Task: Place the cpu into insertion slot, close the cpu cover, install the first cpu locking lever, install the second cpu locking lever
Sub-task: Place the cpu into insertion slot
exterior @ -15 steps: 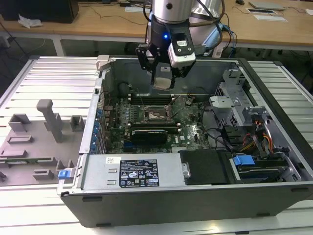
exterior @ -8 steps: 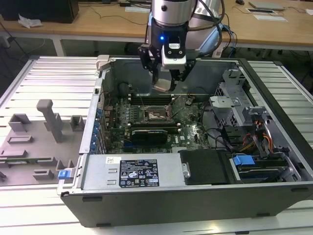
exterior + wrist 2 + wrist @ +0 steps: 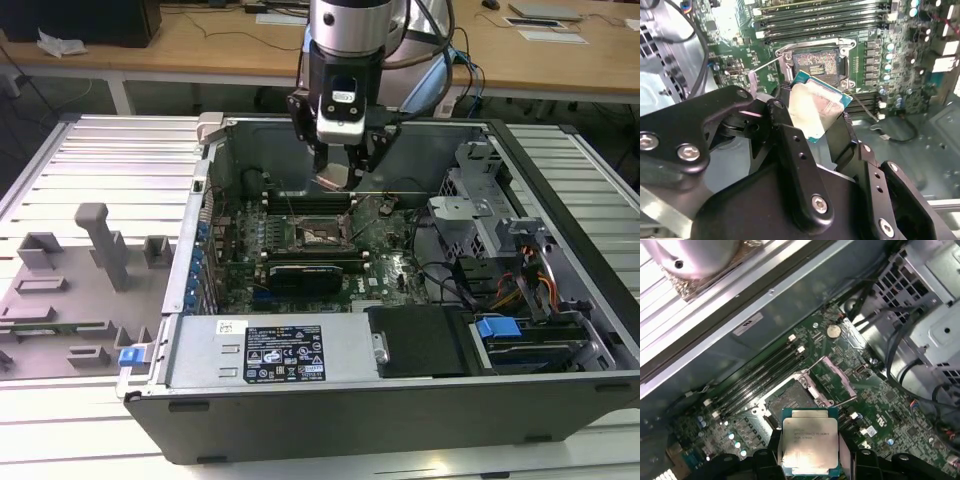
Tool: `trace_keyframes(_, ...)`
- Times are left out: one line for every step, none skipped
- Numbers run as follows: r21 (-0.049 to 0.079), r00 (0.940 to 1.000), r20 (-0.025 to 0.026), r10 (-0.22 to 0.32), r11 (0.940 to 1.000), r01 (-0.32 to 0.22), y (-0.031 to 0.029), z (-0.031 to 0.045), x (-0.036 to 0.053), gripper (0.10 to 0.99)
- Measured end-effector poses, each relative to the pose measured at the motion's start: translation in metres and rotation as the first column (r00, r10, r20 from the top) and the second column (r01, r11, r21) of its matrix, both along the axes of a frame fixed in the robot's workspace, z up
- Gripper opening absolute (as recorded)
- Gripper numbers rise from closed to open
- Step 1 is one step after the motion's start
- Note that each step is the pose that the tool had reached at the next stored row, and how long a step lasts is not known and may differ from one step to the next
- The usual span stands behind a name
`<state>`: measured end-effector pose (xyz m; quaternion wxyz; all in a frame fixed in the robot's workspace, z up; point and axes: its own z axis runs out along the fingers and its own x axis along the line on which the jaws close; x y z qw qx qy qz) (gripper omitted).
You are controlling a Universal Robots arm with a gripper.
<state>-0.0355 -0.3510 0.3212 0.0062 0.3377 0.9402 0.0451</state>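
My gripper (image 3: 336,172) hangs inside the open grey case and is shut on the cpu (image 3: 333,181), a small square chip with a pale metal top. In both wrist views the cpu (image 3: 814,108) (image 3: 809,441) sits clamped by its edges between the black fingers (image 3: 783,121). The insertion slot (image 3: 318,234) lies open on the green board, below the chip and apart from it. Its pale contact field shows in both wrist views (image 3: 818,64) (image 3: 789,399). The cpu cover (image 3: 838,376) stands swung up beside the slot.
Long black memory slots (image 3: 762,375) run beside the socket. A metal drive cage (image 3: 478,180) with cables (image 3: 540,275) fills the case at the exterior view's right. A silver-grey power unit (image 3: 425,340) sits at the case front. Grey fixtures (image 3: 100,245) stand outside at the exterior view's left.
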Motion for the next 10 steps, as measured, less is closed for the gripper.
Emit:
trace_keyframes(0.0,0.9998,0.0,-0.022,0.9998,0.022,0.0,-0.0003,0.0,0.537)
trace_keyframes(0.0,0.9993,0.0,-0.036,0.9993,0.036,0.0,-0.0006,0.0,0.537)
trace_keyframes(0.0,0.998,0.0,-0.063,0.998,0.063,0.0,-0.001,0.0,0.537)
trace_keyframes(0.0,0.9942,0.0,-0.107,0.9942,0.107,0.0,-0.0017,0.0,0.537)
trace_keyframes(0.0,0.992,0.0,-0.127,0.992,0.127,0.0,-0.002,0.0,0.537)
trace_keyframes(0.0,0.9899,0.0,-0.142,0.9899,0.142,0.0,-0.0023,0.0,0.537)
trace_keyframes(0.0,0.9869,0.0,-0.161,0.9869,0.161,0.0,-0.0026,0.0,0.537)
trace_keyframes(0.0,0.9844,0.0,-0.176,0.9844,0.176,0.0,-0.0028,0.0,0.537)
trace_keyframes(0.0,0.9816,0.0,-0.191,0.9816,0.191,0.0,-0.0031,0.0,0.537)
trace_keyframes(0.0,0.9782,0.0,-0.208,0.9782,0.208,0.0,-0.0033,0.0,0.537)
